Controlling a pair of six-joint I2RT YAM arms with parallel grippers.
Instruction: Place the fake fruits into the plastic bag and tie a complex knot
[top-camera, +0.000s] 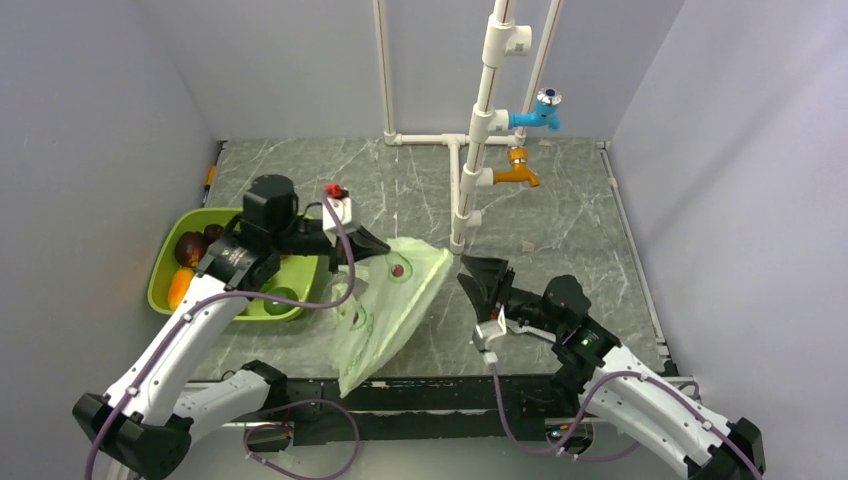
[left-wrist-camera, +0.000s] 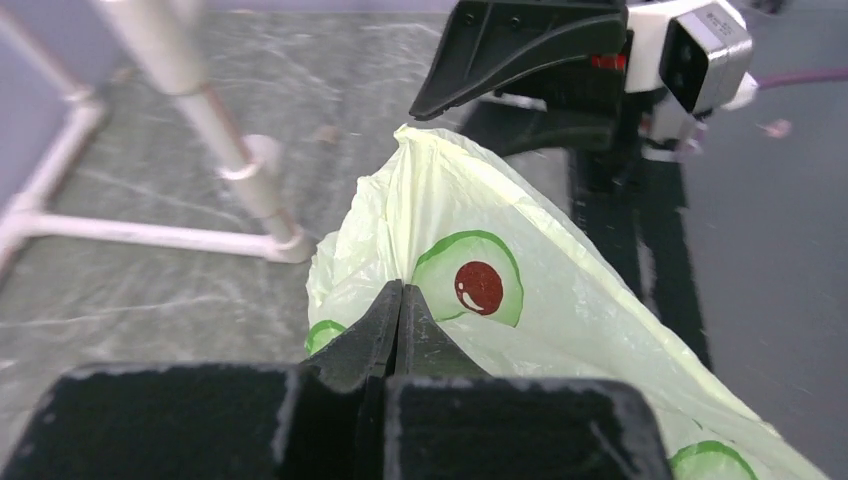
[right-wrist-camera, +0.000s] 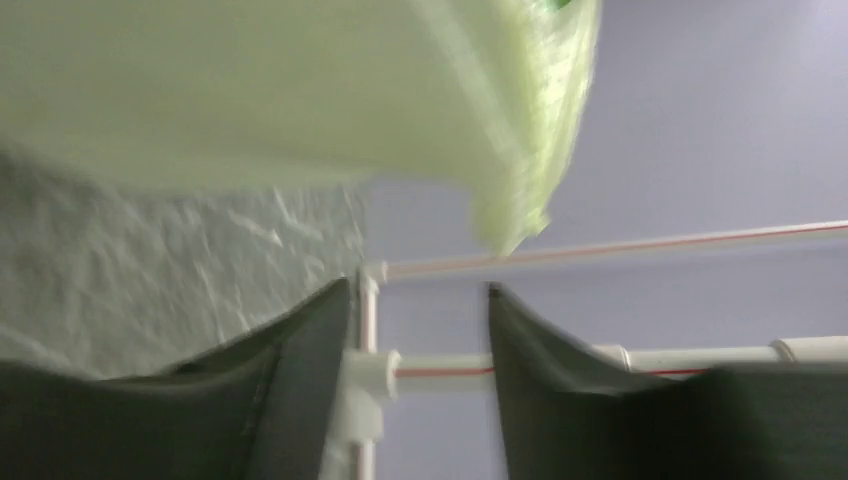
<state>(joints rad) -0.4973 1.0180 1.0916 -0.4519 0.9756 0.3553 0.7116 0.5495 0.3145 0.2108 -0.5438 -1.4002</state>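
The plastic bag (top-camera: 392, 300) is pale green with printed fruit motifs and hangs lifted over the table's middle. My left gripper (top-camera: 372, 246) is shut on the bag's upper left edge; in the left wrist view its jaws (left-wrist-camera: 402, 292) meet with film pinched between them. My right gripper (top-camera: 478, 275) stands open just right of the bag's far corner, touching nothing. In the right wrist view the bag (right-wrist-camera: 300, 80) hangs above the empty gap of that gripper (right-wrist-camera: 420, 295). The fake fruits lie in the lime-green tray (top-camera: 160, 275): a maroon one (top-camera: 189, 248), an orange one (top-camera: 180, 287), a green one (top-camera: 281, 300).
A white pipe frame (top-camera: 460, 180) with a blue tap (top-camera: 535, 115) and an orange tap (top-camera: 517, 175) stands behind the bag, its post close to the bag's far corner. Grey walls close in the marble table (top-camera: 560, 220) on three sides.
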